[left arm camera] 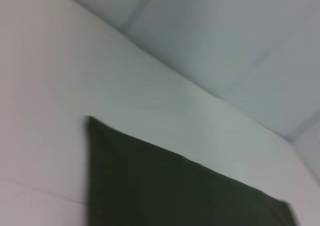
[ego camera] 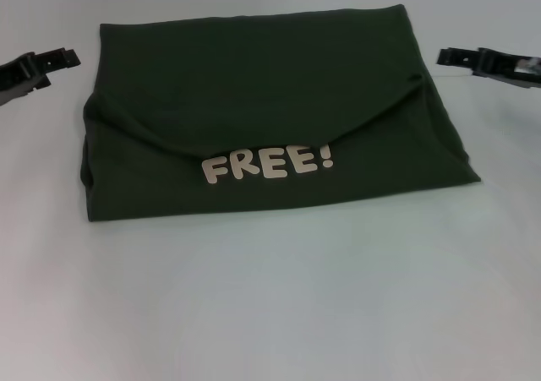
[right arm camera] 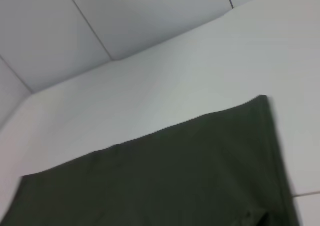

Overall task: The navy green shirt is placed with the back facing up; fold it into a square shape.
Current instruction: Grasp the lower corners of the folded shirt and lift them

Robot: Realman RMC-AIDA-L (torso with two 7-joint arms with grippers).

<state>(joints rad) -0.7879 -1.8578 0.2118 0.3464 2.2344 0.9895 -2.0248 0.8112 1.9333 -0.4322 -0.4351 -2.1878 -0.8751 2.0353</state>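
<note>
Navy green shirt [ego camera: 254,94] folded on table [ego camera: 270,296]

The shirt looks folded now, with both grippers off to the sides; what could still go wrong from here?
1. The navy green shirt is not truly square: its top flap ends in a curved, loose edge above the FREE! print, and may spring open.
2. The left gripper and right gripper hang close to the shirt's far corners; a low move could snag them.

Shirt [ego camera: 254,85]: dark olive-green, plain but for cream "FREE!" lettering [ego camera: 268,165] low in centre frame. Table [ego camera: 270,305]: pale grey-white. My grippers, left [ego camera: 38,67] and right [ego camera: 490,62]: black.
</note>
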